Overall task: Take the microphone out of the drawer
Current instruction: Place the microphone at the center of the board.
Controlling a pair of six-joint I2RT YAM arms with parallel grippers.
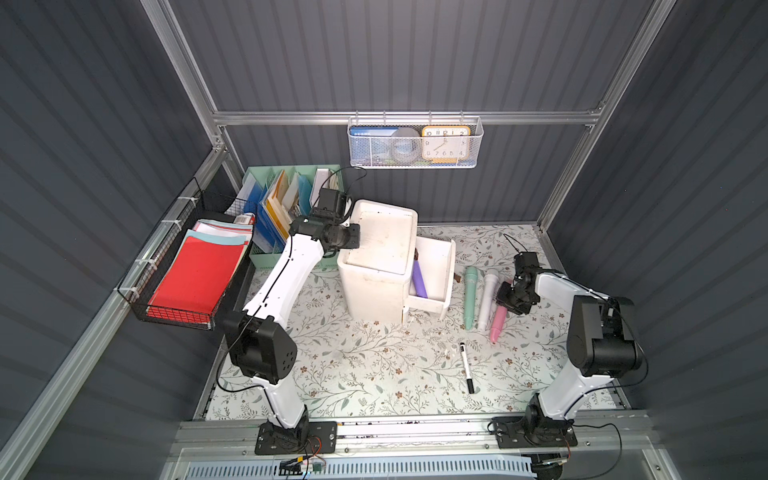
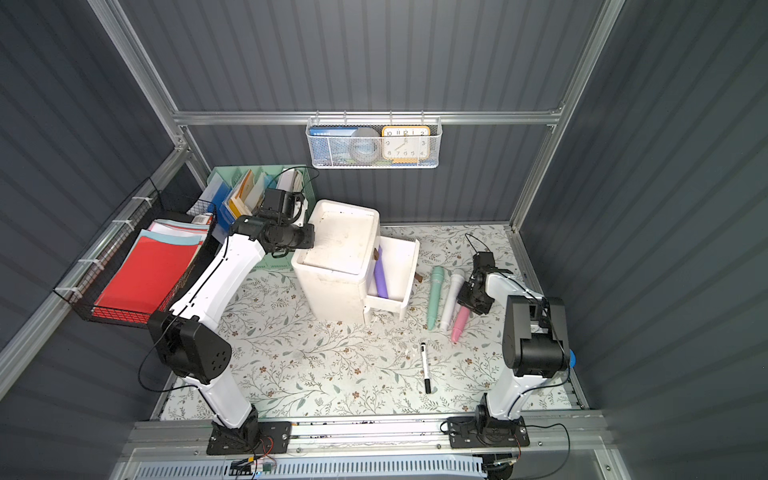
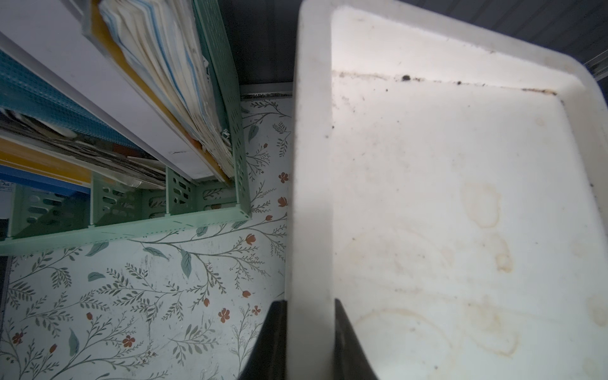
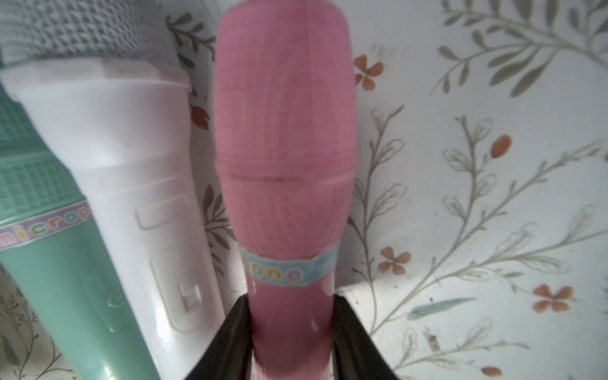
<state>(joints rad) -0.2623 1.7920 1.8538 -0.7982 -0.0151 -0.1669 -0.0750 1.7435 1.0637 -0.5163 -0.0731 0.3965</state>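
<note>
In both top views the drawer (image 1: 428, 302) of the white cabinet (image 1: 382, 245) stands pulled out, and a purple mic (image 1: 419, 280) lies in it, slanted along the side next to the cabinet. On the desk (image 1: 374, 365) beside the drawer a green mic (image 1: 470, 297), a white mic (image 1: 487, 299) and a pink mic (image 1: 497, 322) lie in a row, with a marker (image 1: 466, 365) apart from them nearer the front. The left fingers (image 1: 354, 236) are at the cabinet's top edge, and the right fingers (image 1: 511, 301) are over the head end of the pink mic. In the left wrist view the left fingers (image 3: 274, 335) are closed narrow on the cabinet's raised rim, one on each side, which looks like bracing the cabinet. In the right wrist view the right fingers (image 4: 350, 332) grip the pink mic (image 4: 286, 138) by its handle, just beside the white mic (image 4: 144, 184). Whether it rests on the desk or hangs just above, I cannot tell. By my reading, three mics are out of the drawer, the pink one not yet let go. What is left is to release it and then, if the purple mic counts too, to fetch that one.
</note>
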